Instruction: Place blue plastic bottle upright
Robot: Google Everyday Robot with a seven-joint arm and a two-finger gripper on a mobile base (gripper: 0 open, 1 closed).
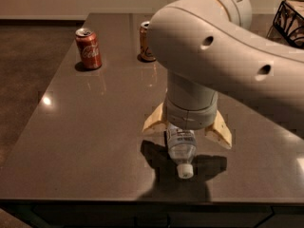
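The blue plastic bottle (pixel 181 145) lies on its side on the dark table (pixel 95 127), near the front edge. Its white cap (pixel 185 171) points toward the camera. My gripper (pixel 186 134) hangs straight down over the bottle's back half. Its two tan fingers (pixel 154 121) are spread apart, one on each side of the bottle and wider than it. The wrist hides the bottle's base.
A red cola can (pixel 88 48) stands upright at the table's far left. A gold soda can (pixel 147 41) stands behind the arm. A dark wire basket (pixel 289 20) is at the far right. My big white arm (pixel 223 46) covers the upper right.
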